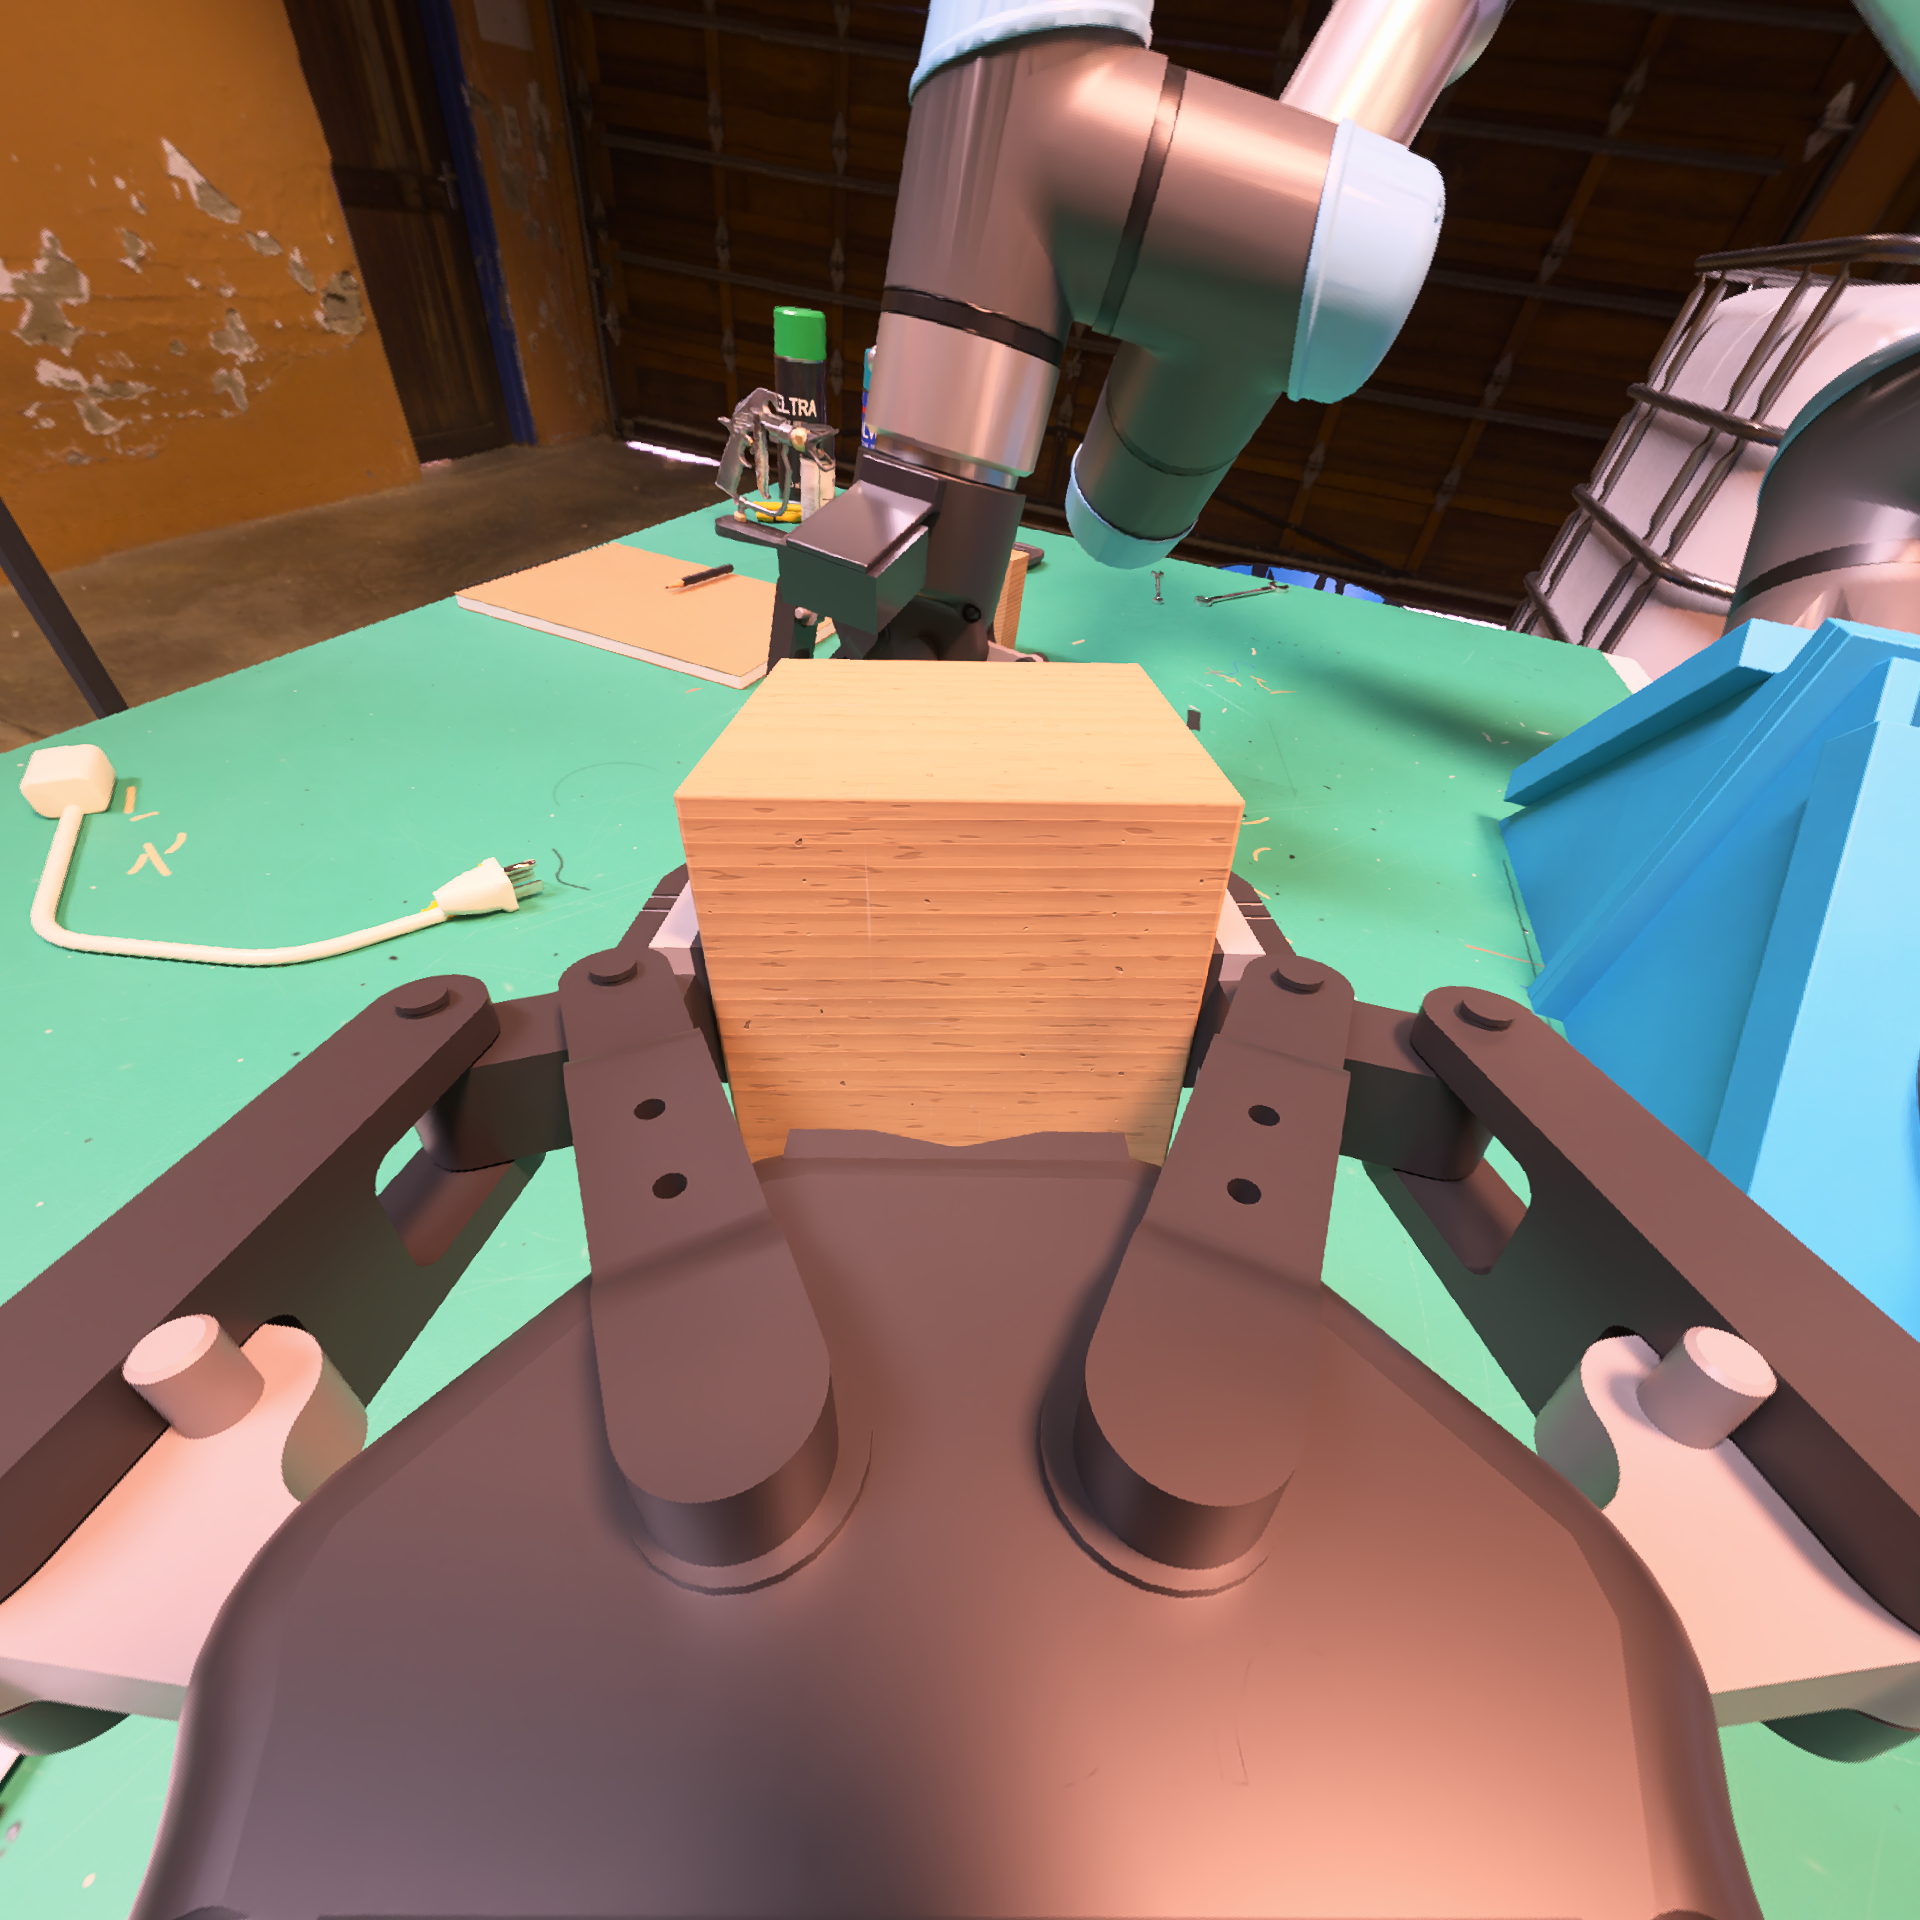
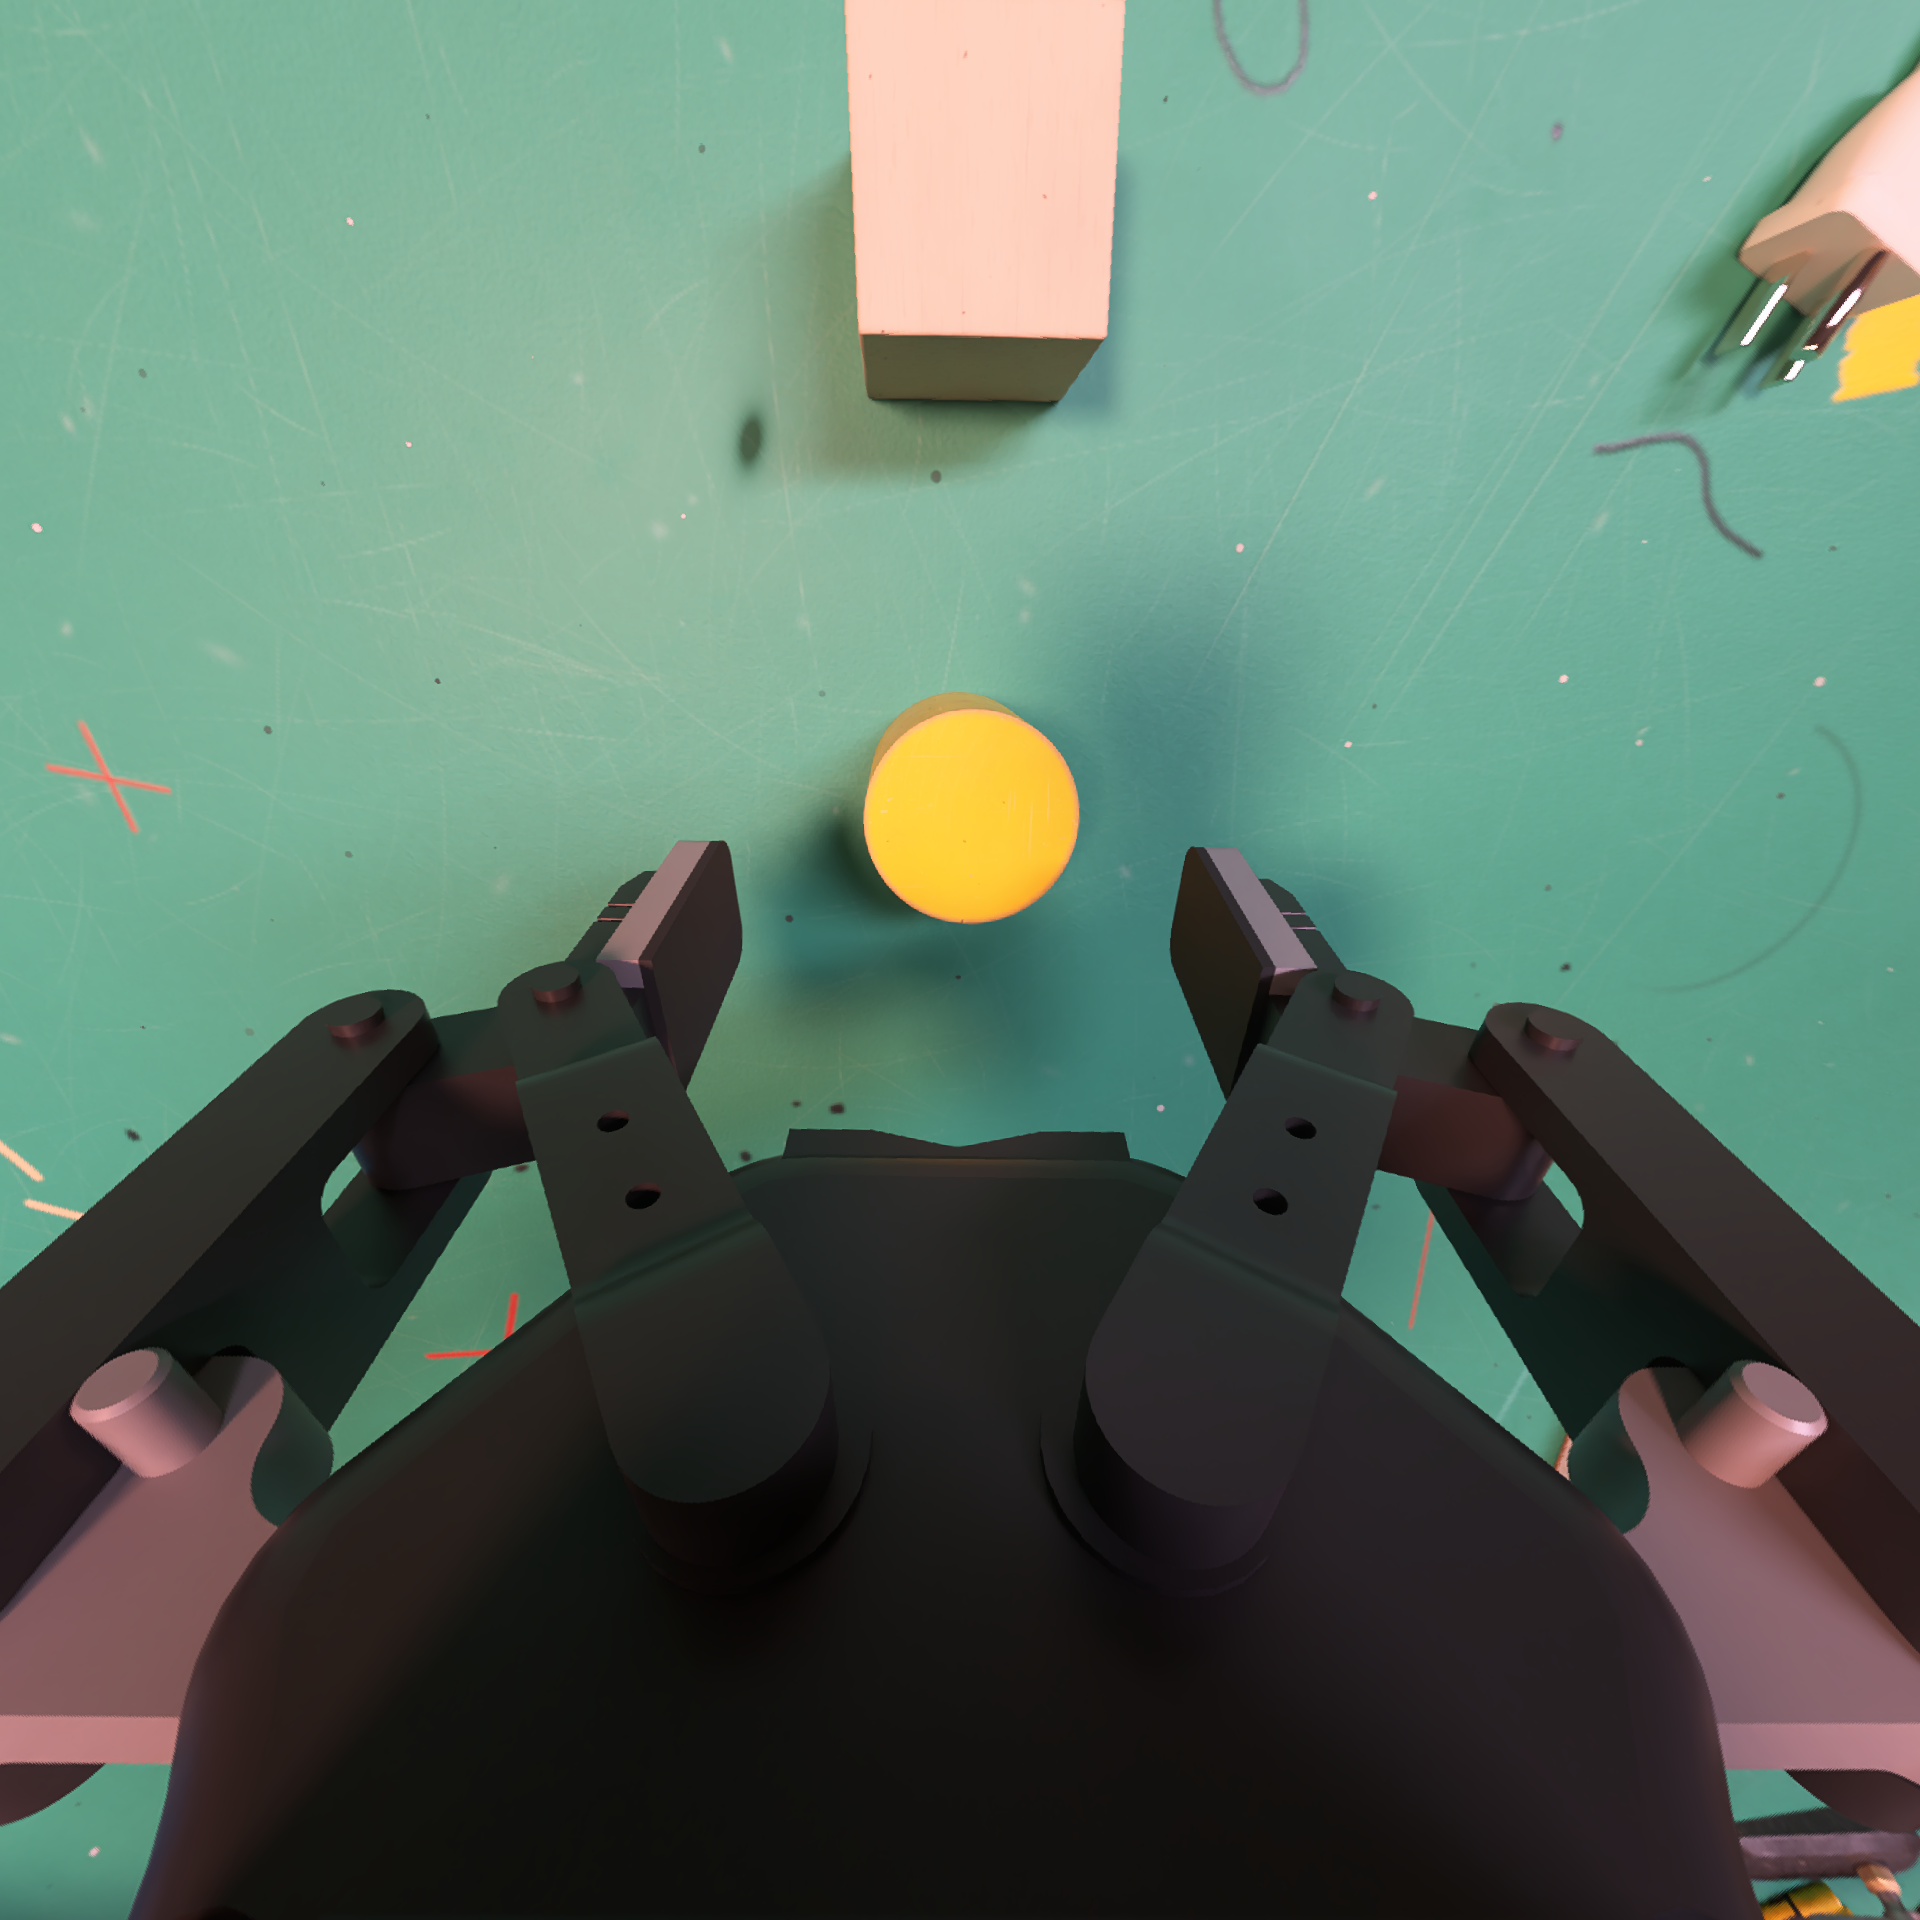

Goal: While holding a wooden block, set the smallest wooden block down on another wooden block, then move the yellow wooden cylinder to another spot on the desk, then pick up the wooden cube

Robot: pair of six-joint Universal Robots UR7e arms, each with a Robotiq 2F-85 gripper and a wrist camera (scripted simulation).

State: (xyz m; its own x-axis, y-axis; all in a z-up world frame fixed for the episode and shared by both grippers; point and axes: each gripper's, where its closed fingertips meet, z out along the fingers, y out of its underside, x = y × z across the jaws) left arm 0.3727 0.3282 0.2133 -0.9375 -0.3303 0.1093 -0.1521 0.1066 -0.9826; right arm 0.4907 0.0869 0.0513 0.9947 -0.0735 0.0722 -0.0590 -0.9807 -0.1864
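Between the spread right fingers [image 2: 694, 940], bare desk [image 2: 416, 540] rings the upright yellow cylinder [image 2: 970, 816]; left gripper [image 1: 956, 914] clamps a cube [image 1: 956, 914].

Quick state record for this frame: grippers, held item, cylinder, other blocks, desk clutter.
left gripper: shut on wooden cube, held above the desk
right gripper: open, pointing down over yellow cylinder
yellow cylinder: upright on desk, not gripped
pale wooden block: lying beyond the cylinder, apart from it
clutter: power cord, blue bin
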